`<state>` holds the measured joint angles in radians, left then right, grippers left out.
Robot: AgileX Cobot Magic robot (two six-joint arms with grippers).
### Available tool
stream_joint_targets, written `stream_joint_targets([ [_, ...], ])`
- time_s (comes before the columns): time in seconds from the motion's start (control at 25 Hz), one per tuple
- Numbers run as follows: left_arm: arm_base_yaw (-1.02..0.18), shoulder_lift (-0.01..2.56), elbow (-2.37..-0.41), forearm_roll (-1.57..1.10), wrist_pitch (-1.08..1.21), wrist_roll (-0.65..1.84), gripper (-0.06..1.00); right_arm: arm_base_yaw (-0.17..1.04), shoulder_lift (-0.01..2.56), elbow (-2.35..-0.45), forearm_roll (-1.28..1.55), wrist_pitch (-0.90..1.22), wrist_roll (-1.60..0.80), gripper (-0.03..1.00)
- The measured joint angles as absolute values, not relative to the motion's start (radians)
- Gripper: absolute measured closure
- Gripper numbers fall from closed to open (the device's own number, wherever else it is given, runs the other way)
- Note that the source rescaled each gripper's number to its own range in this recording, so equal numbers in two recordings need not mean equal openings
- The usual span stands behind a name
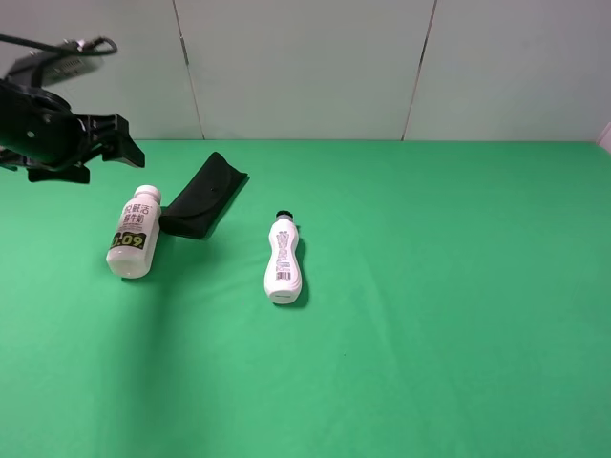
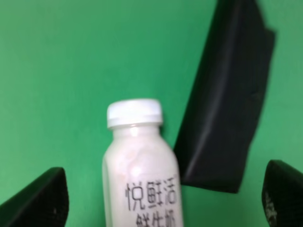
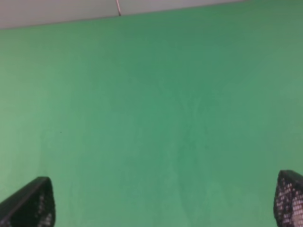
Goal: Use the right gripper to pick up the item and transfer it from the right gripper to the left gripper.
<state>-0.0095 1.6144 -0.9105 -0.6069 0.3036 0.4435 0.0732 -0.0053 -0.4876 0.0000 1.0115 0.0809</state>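
Note:
The item, a stout cream-white bottle (image 1: 134, 234) with a wide white cap and a black-green label band, lies on the green cloth at the left, cap toward the back. It also shows in the left wrist view (image 2: 138, 165). My left gripper (image 1: 105, 157) hangs open and empty above and just behind the bottle; in the left wrist view (image 2: 163, 203) its two fingertips stand wide apart on either side of the bottle. My right gripper (image 3: 161, 201) is open and empty over bare green cloth. It is out of the exterior high view.
A flat black case (image 1: 202, 197) lies just right of the item's cap, also in the left wrist view (image 2: 227, 94). A slimmer white bottle (image 1: 284, 260) with a small black cap lies near the middle. A pale wall (image 1: 382, 67) stands behind the table.

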Motion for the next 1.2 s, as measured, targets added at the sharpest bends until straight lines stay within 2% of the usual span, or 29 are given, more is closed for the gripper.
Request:
stream_joint_targets([
  [0.76,-0.056,0.817,-0.576,-0.363,0.361,0.396,0.33,0.073,-0.005,-0.488,0.0,1.011,0.081,-0.03],
  [1.2,-0.056,0.356,-0.344,-0.332,0.443,0.394,0.33,0.073,-0.005,-0.488,0.0,1.011,0.081,-0.03],
])
